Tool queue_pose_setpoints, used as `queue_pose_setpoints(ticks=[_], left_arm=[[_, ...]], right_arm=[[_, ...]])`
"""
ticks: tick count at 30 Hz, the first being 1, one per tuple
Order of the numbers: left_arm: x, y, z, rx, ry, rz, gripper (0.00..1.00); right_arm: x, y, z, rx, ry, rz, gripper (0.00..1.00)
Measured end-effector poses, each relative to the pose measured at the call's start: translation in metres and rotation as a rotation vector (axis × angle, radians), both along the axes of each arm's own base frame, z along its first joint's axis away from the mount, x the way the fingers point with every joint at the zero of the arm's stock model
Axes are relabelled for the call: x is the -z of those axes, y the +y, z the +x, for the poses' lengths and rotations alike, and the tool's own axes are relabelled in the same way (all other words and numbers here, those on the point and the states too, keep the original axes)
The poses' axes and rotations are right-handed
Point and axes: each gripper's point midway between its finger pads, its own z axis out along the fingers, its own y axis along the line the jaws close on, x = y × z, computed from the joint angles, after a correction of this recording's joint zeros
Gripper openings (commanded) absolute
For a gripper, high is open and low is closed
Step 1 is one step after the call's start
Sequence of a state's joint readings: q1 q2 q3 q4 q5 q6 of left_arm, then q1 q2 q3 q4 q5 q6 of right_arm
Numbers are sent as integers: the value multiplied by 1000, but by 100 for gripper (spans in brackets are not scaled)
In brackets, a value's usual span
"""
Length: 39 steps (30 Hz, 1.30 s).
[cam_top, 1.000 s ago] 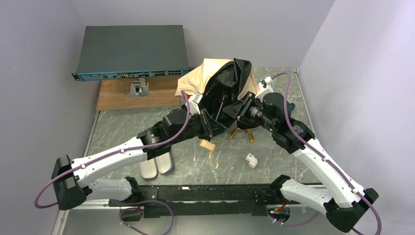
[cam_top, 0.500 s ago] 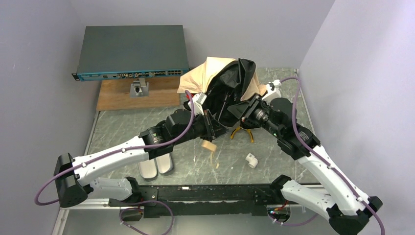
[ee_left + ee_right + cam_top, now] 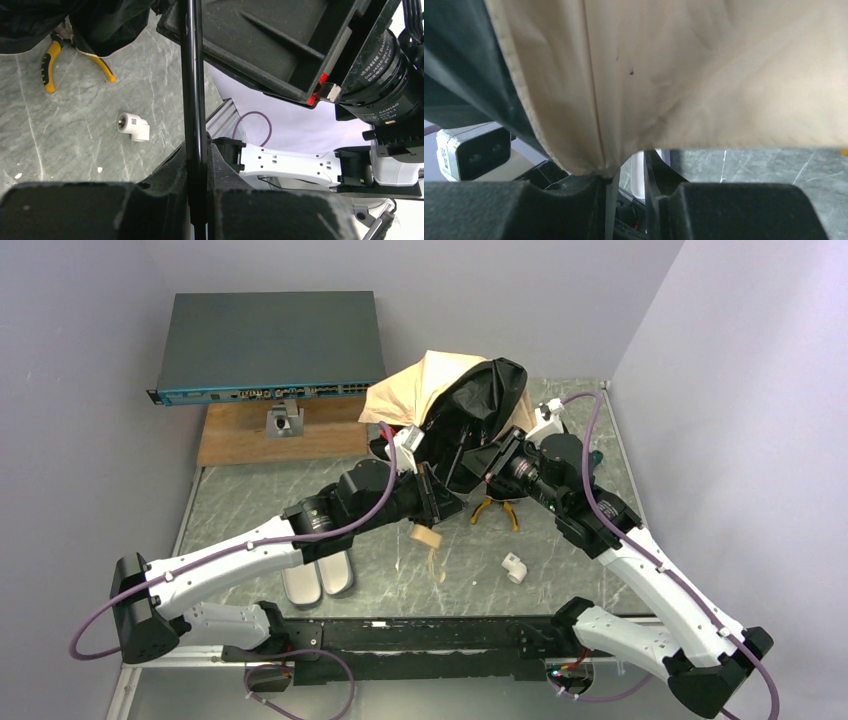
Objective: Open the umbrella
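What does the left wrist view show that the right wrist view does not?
Only the left wrist: the left tool clamped on the umbrella's black shaft, yellow-handled pliers and a white pipe elbow. Only the right wrist: the cream canopy close up, its hem corner dipping between the fingers of the right tool. Both: the marbled table and the black underside fabric.

Robotics lab bench, plain grey walls (image 3: 80,390), network switch (image 3: 270,340) on wooden board (image 3: 240,440), marble-look tabletop (image 3: 260,500), yellow-handled pliers (image 3: 497,510)
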State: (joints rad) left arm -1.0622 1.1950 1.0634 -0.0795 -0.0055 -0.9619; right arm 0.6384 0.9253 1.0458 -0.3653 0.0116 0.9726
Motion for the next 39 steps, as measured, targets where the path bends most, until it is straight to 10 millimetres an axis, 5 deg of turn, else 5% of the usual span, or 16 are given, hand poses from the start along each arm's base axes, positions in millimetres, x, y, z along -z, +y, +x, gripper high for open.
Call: queue_pose_setpoints(ticks=[39], left_arm=[[-18, 0, -3, 34, 5, -70, 0]], right_arm=[[-37, 3, -10, -55, -124, 70, 31]])
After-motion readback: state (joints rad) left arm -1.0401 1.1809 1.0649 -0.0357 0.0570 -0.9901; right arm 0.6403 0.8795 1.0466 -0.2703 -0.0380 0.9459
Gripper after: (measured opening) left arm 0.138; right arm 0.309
